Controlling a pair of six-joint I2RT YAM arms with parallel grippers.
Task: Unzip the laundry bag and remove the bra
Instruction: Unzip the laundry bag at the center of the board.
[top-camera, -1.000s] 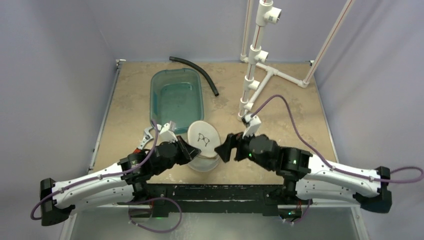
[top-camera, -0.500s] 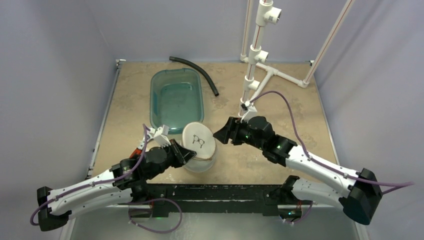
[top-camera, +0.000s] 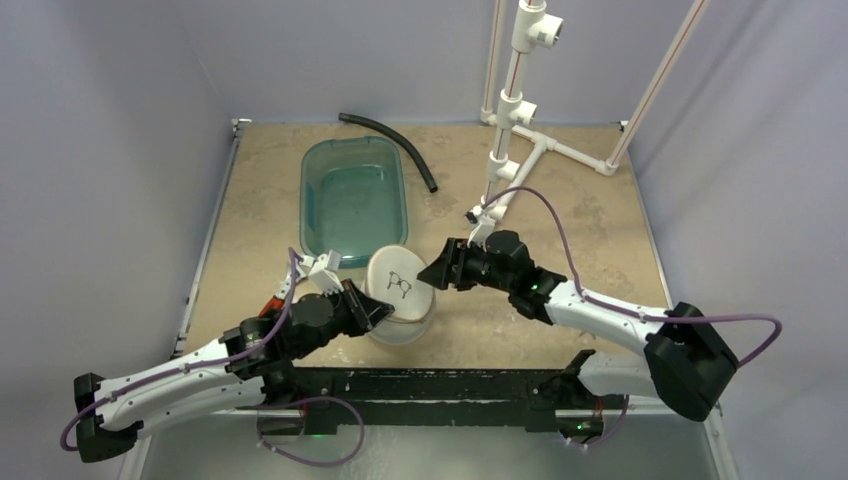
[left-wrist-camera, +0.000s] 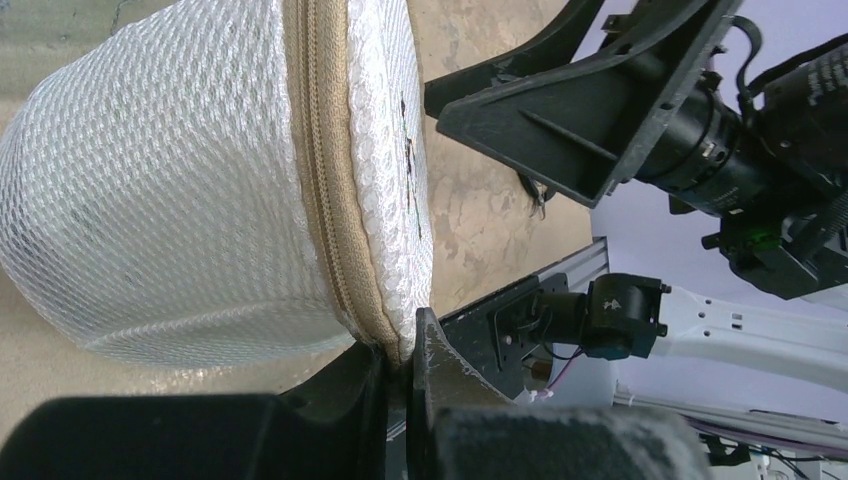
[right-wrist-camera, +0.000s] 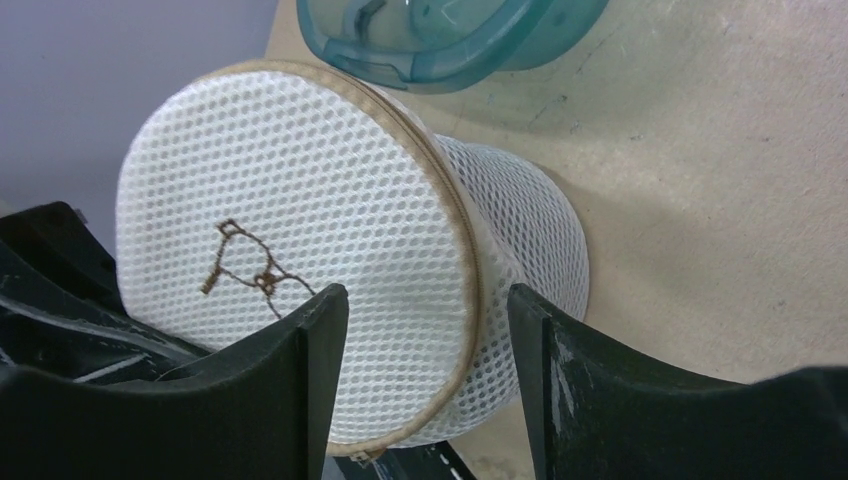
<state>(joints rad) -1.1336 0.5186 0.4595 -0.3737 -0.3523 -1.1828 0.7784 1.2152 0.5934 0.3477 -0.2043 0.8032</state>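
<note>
Laundry bag is pinched at its near rim by shut left jaws; its zip seam is framed just ahead between part-open, empty right jaws

Plain pale lavender-grey walls close in three sides: a left wall, a back wall and a right wall, all bare and evenly lit, with only soft shadows. They enclose a tan, mottled surface whose finish looks scuffed and blotchy in the right wrist view. A thin metal rail runs along the surface's left edge, and a black bar spans its near edge. At the far right corner stands a white pipe frame, with an upright post and slanted legs spreading toward the back and right. Below the near edge lies a grey, faintly glossy strip.
</note>
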